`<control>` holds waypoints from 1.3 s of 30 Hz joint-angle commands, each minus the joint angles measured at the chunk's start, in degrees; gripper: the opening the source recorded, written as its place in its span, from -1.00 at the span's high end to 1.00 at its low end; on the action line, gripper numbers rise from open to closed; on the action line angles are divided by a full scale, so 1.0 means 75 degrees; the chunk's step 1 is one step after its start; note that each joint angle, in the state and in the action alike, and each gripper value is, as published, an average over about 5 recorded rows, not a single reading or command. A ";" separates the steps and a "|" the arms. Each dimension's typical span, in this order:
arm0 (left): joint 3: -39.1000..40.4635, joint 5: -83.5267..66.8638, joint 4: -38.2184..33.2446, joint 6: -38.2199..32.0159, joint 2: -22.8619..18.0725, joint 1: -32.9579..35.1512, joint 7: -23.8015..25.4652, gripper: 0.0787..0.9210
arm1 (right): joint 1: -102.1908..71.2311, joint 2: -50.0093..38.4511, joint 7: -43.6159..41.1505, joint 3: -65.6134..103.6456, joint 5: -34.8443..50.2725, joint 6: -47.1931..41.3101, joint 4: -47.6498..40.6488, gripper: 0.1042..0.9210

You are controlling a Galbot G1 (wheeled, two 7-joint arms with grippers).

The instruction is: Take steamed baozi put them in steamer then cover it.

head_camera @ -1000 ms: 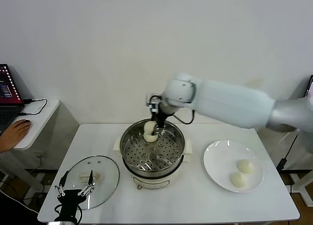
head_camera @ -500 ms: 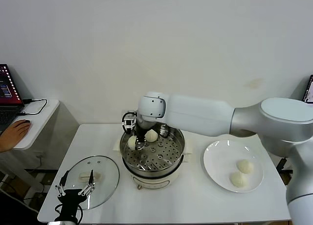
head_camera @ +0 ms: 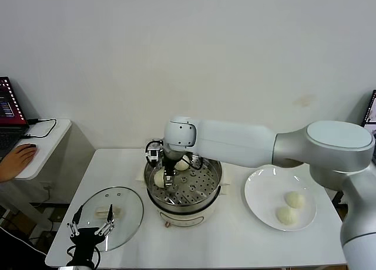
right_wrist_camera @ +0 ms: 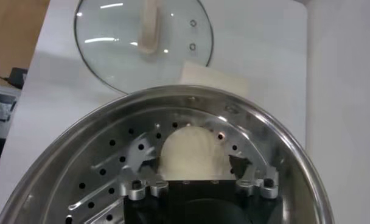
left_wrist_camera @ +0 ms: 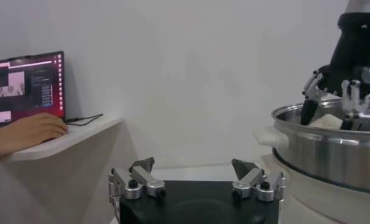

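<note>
- Your right gripper [head_camera: 163, 177] is reaching down inside the steamer [head_camera: 183, 206], on its left side as you see it from the head view, with the arm stretched across from the right.
- In the right wrist view that gripper [right_wrist_camera: 193, 163] has its fingers spread to either side of one baozi [right_wrist_camera: 191, 153], which sits on the perforated tray. The fingers look to be just at its flanks; whether they press it or stand slightly off it is hard to tell from this angle.
- From the head view, that same baozi [head_camera: 159, 177] lies against the left inner wall of the steamer, and a second baozi [head_camera: 183, 162] rests on the tray toward the back, just beside the gripper's wrist.
- Two more baozi [head_camera: 294, 199] [head_camera: 286, 215] sit near each other on the white plate [head_camera: 258, 193] to the right of the steamer.
- The glass lid [head_camera: 129, 211] lies flat on the table [head_camera: 235, 240] to the left of the steamer, handle up; the right wrist view shows it [right_wrist_camera: 112, 42] beyond the steamer's rim [right_wrist_camera: 282, 140].
- Your left gripper [head_camera: 90, 230] is parked well above the table at the front left, over the near edge of the lid, with its fingers wide apart and holding nothing; the left wrist view shows it [left_wrist_camera: 197, 182] the same way.
- A person's hand [head_camera: 16, 160] rests on a side desk [head_camera: 47, 142] at far left, by a laptop [head_camera: 7, 114].
</note>
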 commanded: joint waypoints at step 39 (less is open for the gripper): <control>0.0116 0.0202 0.0034 0.0031 -0.0025 0.0100 -0.0005 -0.77 | -0.4473 -0.7726 -0.2247 0.3377 -0.5527 0.3187 0.2663 -0.76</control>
